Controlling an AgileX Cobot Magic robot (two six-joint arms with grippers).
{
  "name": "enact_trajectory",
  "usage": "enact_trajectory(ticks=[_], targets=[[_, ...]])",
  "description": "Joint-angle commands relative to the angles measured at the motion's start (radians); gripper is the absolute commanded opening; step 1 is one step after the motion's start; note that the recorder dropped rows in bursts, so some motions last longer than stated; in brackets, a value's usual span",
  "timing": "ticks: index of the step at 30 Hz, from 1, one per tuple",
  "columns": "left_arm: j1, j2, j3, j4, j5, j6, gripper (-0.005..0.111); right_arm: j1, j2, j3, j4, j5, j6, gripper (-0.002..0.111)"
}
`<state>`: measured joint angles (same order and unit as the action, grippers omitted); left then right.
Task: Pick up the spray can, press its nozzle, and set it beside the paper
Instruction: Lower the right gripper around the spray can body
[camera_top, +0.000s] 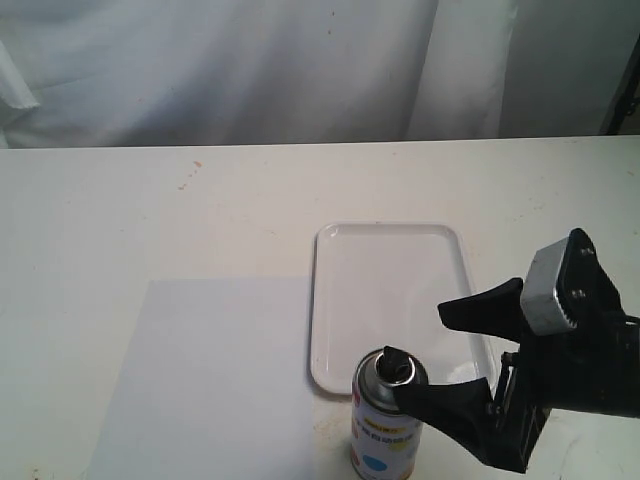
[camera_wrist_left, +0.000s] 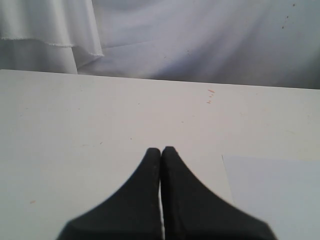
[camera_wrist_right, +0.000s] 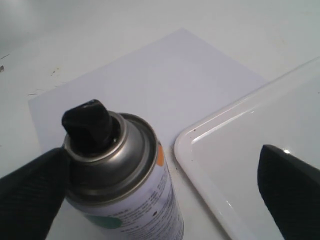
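Currently R gripper (camera_top: 422, 353) gapes wide, one finger at the spray can (camera_top: 385, 428) top, other above the tray (camera_top: 390, 250). Can stands upright nr worktop (camera_top: 150, 200) near edge, betw paper (camera_top: 210, 380) edge and tray corner. L gripper (camera_wrist_left: 160, 150) closed over bare worktop, room all round.

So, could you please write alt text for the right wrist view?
The spray can stands upright inside the open right gripper, one finger close at its side, the other over the white tray. Its black nozzle tops the silver dome; the paper lies beyond it.
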<state>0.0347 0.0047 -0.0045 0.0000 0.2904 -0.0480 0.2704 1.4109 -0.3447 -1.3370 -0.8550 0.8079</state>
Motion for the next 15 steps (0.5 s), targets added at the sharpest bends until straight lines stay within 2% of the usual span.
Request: enact_trajectory(ticks=[1, 15], targets=[[0.001, -0.005, 0.005, 0.0, -0.006, 0.001, 0.0, 0.004, 0.002, -0.002, -0.014, 0.016, -0.017, 0.093], [0.001, -0.005, 0.005, 0.0, -0.006, 0.001, 0.0, 0.087, 0.002, -0.002, -0.065, 0.036, 0.011, 0.093]])
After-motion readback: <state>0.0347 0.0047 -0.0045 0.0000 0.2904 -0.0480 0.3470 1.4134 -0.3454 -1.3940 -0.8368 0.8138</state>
